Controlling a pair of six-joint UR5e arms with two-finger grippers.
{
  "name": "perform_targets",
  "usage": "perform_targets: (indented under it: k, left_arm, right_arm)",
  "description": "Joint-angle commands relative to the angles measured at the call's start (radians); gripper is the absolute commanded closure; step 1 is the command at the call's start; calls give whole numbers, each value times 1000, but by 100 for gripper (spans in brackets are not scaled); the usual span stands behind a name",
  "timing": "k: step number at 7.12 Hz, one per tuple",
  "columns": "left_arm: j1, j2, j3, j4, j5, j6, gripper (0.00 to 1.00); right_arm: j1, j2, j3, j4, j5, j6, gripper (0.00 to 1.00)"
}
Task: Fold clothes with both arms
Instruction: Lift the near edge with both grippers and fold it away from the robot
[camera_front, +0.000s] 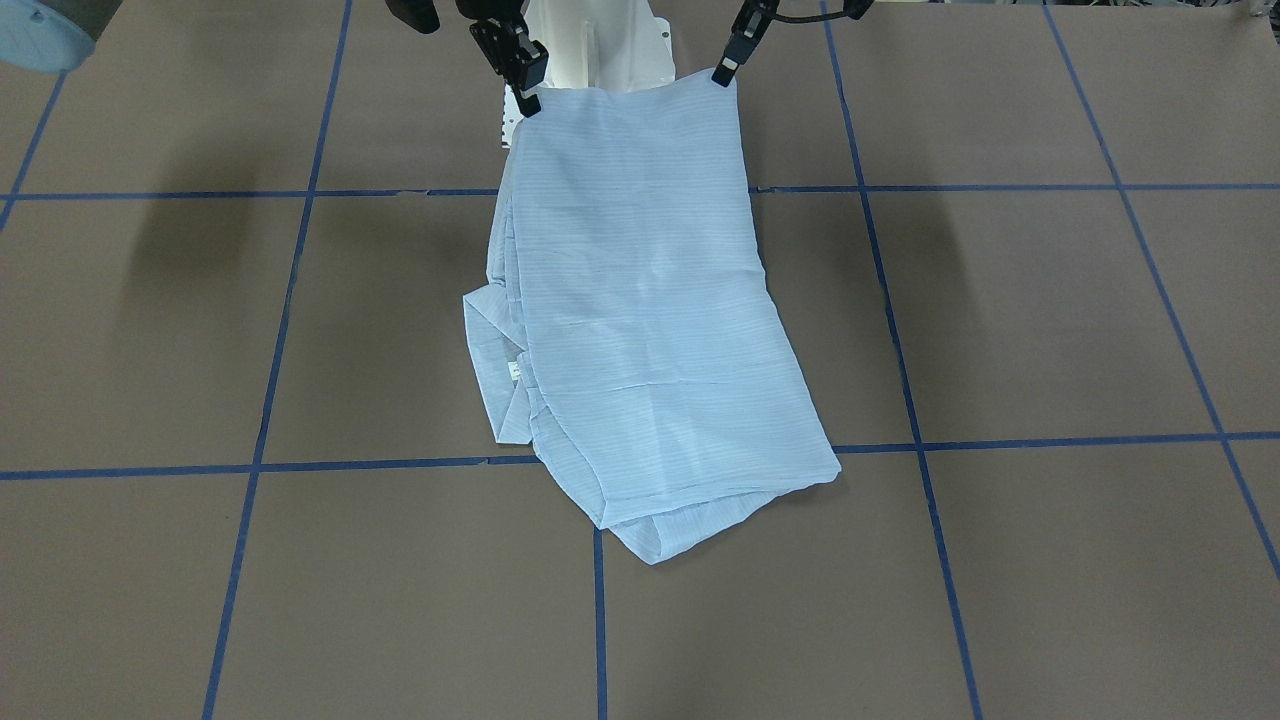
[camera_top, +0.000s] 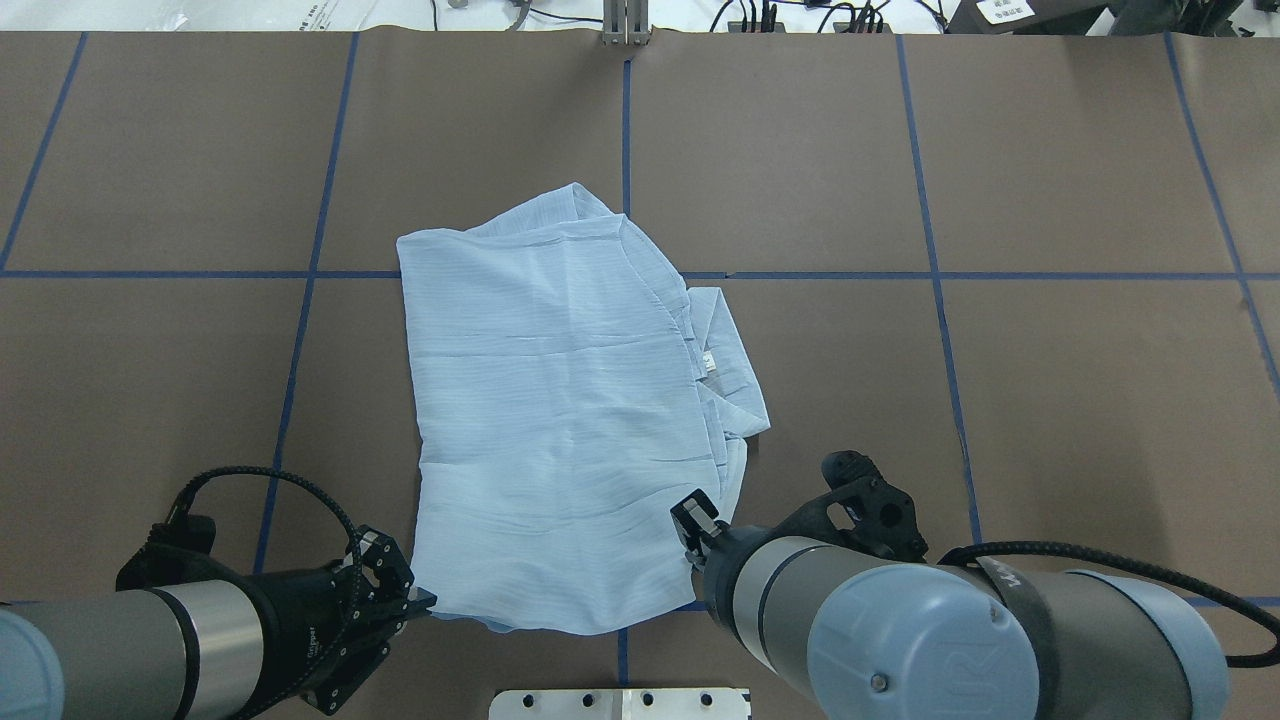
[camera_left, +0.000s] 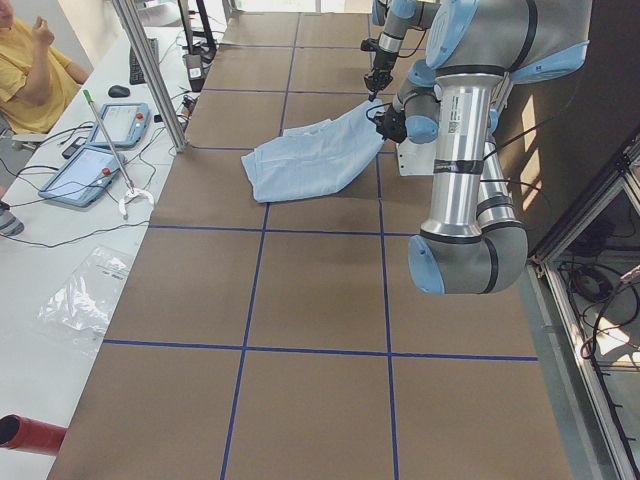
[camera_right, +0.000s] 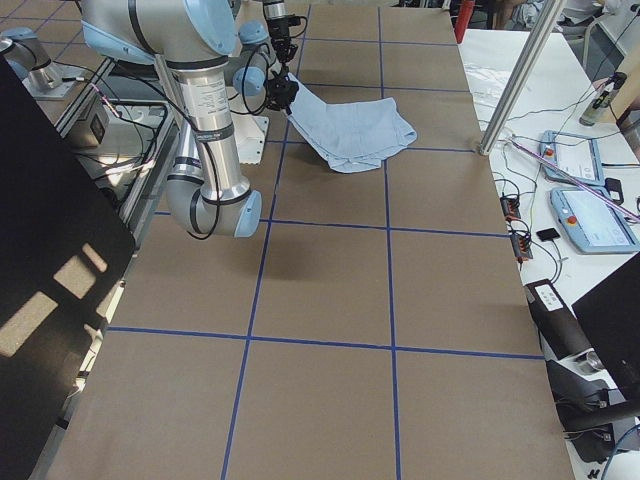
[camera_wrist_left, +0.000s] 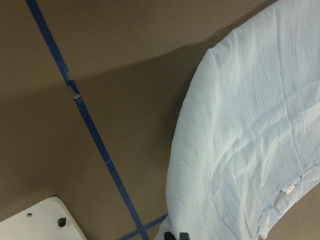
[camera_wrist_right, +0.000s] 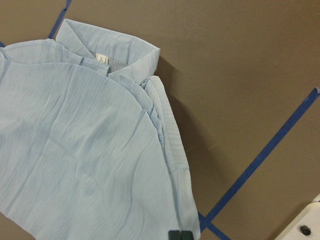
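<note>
left pincer (camera_top: 424, 600), right pincer (camera_top: 693, 525) apparently clamping shirt (camera_top: 550, 420) corners, long axis pointing away

I note the shirt (camera_top: 560, 400) lying at the middle of the table (camera_top: 1000, 400). Its robot-side edge is pinched at both corners, the left gripper (camera_front: 722, 75) at the left and the right gripper (camera_front: 528, 103) at the right. The collar (camera_top: 735, 370) juts out on the robot's right. The base plate (camera_top: 620, 703) sits behind that edge.
</note>
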Motion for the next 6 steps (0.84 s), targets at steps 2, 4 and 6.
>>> perform_targets:
  k: [2,4,6]
  left_arm:
    - [-81,-82,64,0,0,151,100]
    - [-259,-124,139,-7,-88,335,100]
    - [-394,-171,251,-16,-153,457,100]
  right_arm:
    - [119,33,-47,4,13,-84,100]
    - [260,110,-221,108,114,-141,100]
    - [381,177,-390,214,217,-178,100]
